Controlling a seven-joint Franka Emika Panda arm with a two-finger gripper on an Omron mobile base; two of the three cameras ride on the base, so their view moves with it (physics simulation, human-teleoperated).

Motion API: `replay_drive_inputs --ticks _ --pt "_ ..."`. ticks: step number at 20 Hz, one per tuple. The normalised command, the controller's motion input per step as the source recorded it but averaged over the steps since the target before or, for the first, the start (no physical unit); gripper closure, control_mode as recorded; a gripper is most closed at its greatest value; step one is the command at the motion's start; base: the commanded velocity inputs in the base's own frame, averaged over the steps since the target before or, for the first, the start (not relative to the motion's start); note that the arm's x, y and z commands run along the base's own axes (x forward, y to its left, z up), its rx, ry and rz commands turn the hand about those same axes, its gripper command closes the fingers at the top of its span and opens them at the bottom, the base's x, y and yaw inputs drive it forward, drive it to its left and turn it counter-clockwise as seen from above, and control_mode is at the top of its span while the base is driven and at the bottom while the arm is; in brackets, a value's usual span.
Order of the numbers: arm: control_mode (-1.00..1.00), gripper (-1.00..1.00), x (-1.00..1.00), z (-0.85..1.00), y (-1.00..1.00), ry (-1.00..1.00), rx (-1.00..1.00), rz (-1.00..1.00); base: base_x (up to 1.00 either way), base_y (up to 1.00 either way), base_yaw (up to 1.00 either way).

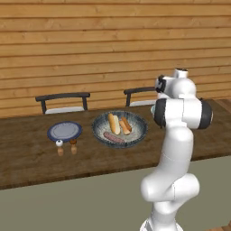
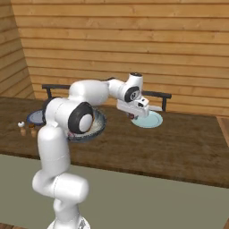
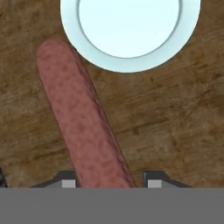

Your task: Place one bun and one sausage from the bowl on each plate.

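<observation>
The sausage (image 3: 83, 127) sits clamped between the fingers (image 3: 107, 181) at its near end, poking out over bare table (image 3: 175, 131) just short of the pale plate (image 3: 129, 30); it looks light, soft and a bit slick, so a grip nearer its middle would likely hold it steadier. The left base view adds the bowl (image 1: 120, 128), mid-table with two buns and another sausage, and the blue-grey plate (image 1: 64, 131) towards the left end.

Even, soft rendered light, faint shadows, no glare, slightly coarse.
</observation>
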Motion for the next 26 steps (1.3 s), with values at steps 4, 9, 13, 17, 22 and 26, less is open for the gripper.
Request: replay_drive_inputs --ticks 4,9,13,17,22,26 --pt "-1.00 1.00 0.15 -0.17 -0.25 -0.06 0.00 -0.01 0.00 0.00 0.00" --pt "-1.00 1.00 0.34 -0.11 -0.29 -0.07 0.00 -0.04 0.00 0.00 0.00" --pt "-1.00 1.00 0.48 -0.02 -0.33 -0.06 0.00 -0.05 0.00 0.00 0.00" --pt "-1.00 1.00 0.54 0.00 -0.13 -0.06 0.00 -0.01 0.00 0.00 0.00" --pt "-1.00 1.00 0.57 -0.23 -0.03 -0.04 0.00 0.00 0.00 0.00 0.00" --pt "-1.00 1.00 0.40 -0.36 -0.04 0.00 0.00 0.00 0.00 0.00 0.00"
